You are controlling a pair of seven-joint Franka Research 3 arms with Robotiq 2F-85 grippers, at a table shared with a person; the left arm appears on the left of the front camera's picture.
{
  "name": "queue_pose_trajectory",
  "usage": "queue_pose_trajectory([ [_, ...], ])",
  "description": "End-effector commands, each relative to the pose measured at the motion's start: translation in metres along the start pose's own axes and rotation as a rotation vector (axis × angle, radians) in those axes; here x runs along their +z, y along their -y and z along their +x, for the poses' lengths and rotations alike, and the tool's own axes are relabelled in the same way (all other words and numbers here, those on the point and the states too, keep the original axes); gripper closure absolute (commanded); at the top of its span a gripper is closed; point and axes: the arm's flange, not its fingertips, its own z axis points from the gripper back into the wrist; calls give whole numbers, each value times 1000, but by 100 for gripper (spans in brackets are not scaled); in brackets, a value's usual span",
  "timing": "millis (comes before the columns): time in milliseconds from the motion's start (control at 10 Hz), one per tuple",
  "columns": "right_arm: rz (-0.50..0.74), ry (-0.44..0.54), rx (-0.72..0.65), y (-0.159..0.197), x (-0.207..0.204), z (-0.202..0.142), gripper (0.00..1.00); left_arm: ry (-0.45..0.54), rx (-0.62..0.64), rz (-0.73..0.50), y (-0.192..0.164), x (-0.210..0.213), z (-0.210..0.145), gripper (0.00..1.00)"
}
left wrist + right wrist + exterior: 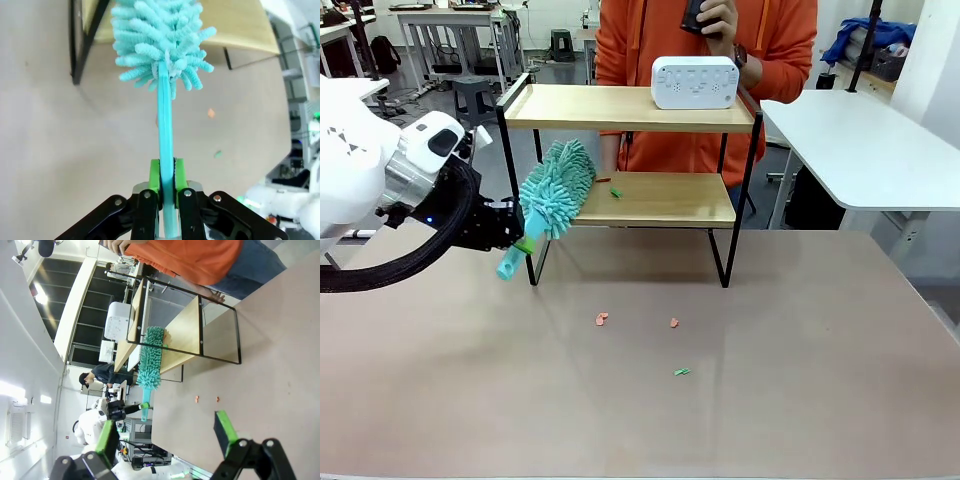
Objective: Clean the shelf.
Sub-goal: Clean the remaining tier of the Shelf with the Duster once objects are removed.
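Left gripper (167,176) clamps the teal duster (558,187) by its handle. The shelf (665,200) sits at its two o'clock, with the duster's fluffy head at the lower board's left edge. Open table (800,400) spreads from four to six o'clock.

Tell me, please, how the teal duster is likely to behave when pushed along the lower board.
The fluffy duster will probably flatten and give. Its thin handle, clamped in the left gripper, may flex. It looks light, so it likely brushes scraps without shifting the shelf.
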Motion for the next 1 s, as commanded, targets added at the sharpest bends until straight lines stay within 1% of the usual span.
queue_pose_trajectory([
  [0, 22, 13, 23, 0, -2, 3, 0, -118, -11, -111, 8, 9, -8, 87],
  [100, 22, 13, 23, 0, -2, 3, 0, -169, -60, -130, 13, 8, -11, 87],
  [300, 22, 13, 23, 0, -2, 3, 0, -353, -153, -285, 22, 13, -22, 87],
  [400, 22, 13, 23, 0, -2, 3, 0, -463, -195, -366, 22, 20, -26, 87],
  [500, 22, 13, 23, 0, -2, 3, 0, -624, -263, -457, 20, 32, -32, 87],
  [600, 22, 13, 23, 0, -2, 3, 0, -746, -336, -542, 16, 49, -37, 87],
  [700, 22, 13, 23, 0, -2, 3, 0, -769, -358, -619, 14, 62, -38, 87],
  [800, 22, 13, 23, 0, -2, 3, 0, -747, -362, -646, 12, 74, -39, 87],
  [900, 22, 13, 23, 0, -2, 3, 0, -748, -375, -702, 11, 86, -42, 87],
])
